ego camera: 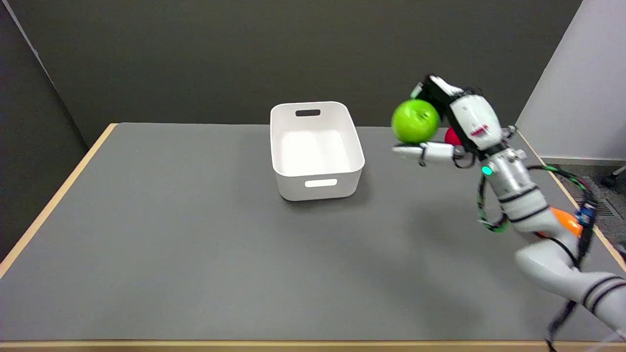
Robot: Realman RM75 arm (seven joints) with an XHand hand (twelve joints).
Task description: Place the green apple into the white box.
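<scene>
Green apple carried aloft to the right of the white box.

On the grey table (pixel 195 254) we saw the white box (pixel 317 172) standing open and empty near the far edge; the right hand (pixel 452 122) was raised well off the surface, its arm entering from the lower right. Its fingers closed around the green apple (pixel 415 121), which faced the box and lay apart from it, so we judged a leftward carry remained.

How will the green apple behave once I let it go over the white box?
The green apple, held by the right robot hand, looks round and glossy, so it may roll and feel slippery. The white box looks empty with upright walls, likely containing it.
</scene>
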